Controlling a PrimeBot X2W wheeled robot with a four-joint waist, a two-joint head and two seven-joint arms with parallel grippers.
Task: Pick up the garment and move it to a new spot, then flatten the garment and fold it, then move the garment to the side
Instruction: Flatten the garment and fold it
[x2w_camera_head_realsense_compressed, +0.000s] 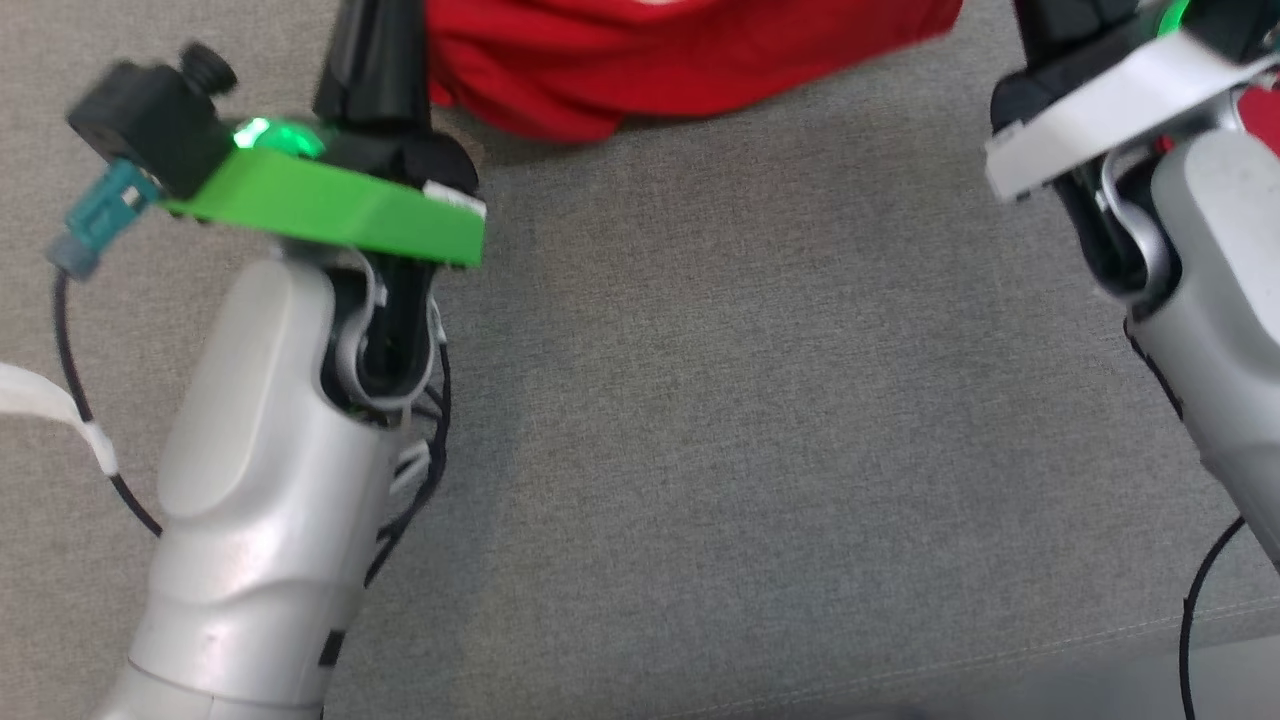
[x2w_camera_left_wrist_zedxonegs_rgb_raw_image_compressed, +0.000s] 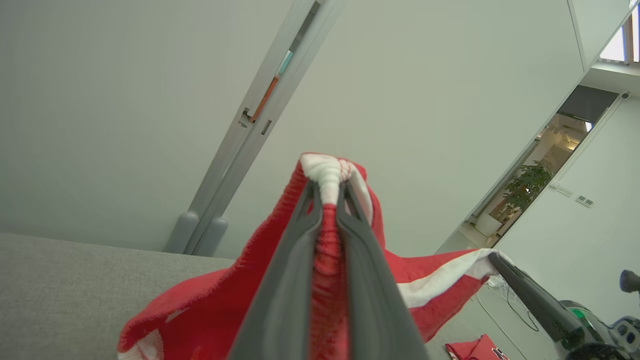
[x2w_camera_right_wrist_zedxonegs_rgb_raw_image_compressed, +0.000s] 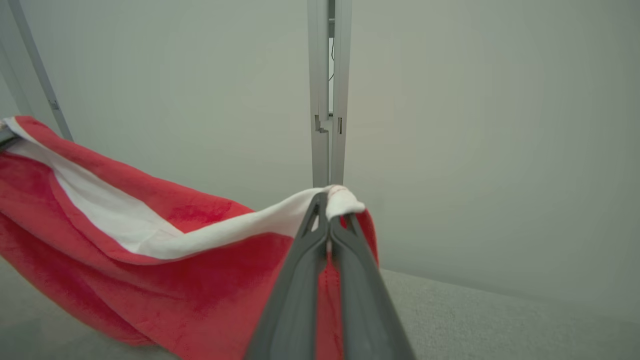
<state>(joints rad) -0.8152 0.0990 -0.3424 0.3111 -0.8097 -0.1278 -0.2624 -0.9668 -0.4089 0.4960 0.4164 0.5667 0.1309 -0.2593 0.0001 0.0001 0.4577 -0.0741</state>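
Note:
The garment (x2w_camera_head_realsense_compressed: 660, 55) is red fleece with a white band, and it hangs between my two arms at the top of the head view, its lower edge sagging toward the grey surface. In the left wrist view my left gripper (x2w_camera_left_wrist_zedxonegs_rgb_raw_image_compressed: 329, 192) is shut on a bunched red-and-white corner of the garment (x2w_camera_left_wrist_zedxonegs_rgb_raw_image_compressed: 327, 172). The right gripper (x2w_camera_right_wrist_zedxonegs_rgb_raw_image_compressed: 330, 207) pinches the other white-edged corner of the garment (x2w_camera_right_wrist_zedxonegs_rgb_raw_image_compressed: 150, 235), and the cloth stretches away to the left in that view. The right gripper's fingers (x2w_camera_left_wrist_zedxonegs_rgb_raw_image_compressed: 525, 295) also show at the lower right of the left wrist view.
A grey fabric-covered surface (x2w_camera_head_realsense_compressed: 780, 400) spreads under both arms, with a seam near its front edge. A pale wall with a metal door frame (x2w_camera_right_wrist_zedxonegs_rgb_raw_image_compressed: 327, 100) stands beyond. A second red item (x2w_camera_left_wrist_zedxonegs_rgb_raw_image_compressed: 475, 347) lies low at the right of the left wrist view.

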